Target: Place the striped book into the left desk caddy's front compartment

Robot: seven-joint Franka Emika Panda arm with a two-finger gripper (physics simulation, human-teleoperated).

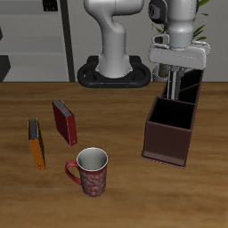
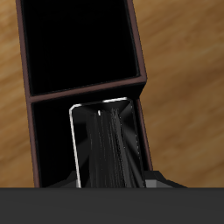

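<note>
The robot's tool (image 1: 181, 78) is hanging right over the back end of the desk caddy (image 1: 171, 129), and it is holding the striped book (image 2: 107, 144) standing up on its edge. I think it is holding the book that way so the thin book can slide straight down between the walls. The two fingers (image 1: 169, 83) are pinched tight on the book, one on each flat side, and in the exterior view the book is showing only as a dark strip between them. In the wrist view the book is already reaching down inside one bin, with its pale edge close to the wall that splits the caddy in two. That bin is the back compartment (image 2: 127, 118), the one at the tall end with the slanted walls. The other bin (image 2: 79, 44) is looking dark and bare. I cannot tell if the book is touching the bottom yet. The job seems almost done, and what is left is letting go and lifting away. The red book (image 1: 64, 121), the orange book (image 1: 36, 142) and the mug (image 1: 90, 171) are sitting well apart from the caddy on the worktop (image 1: 125, 191), so nothing is in the way.
</note>
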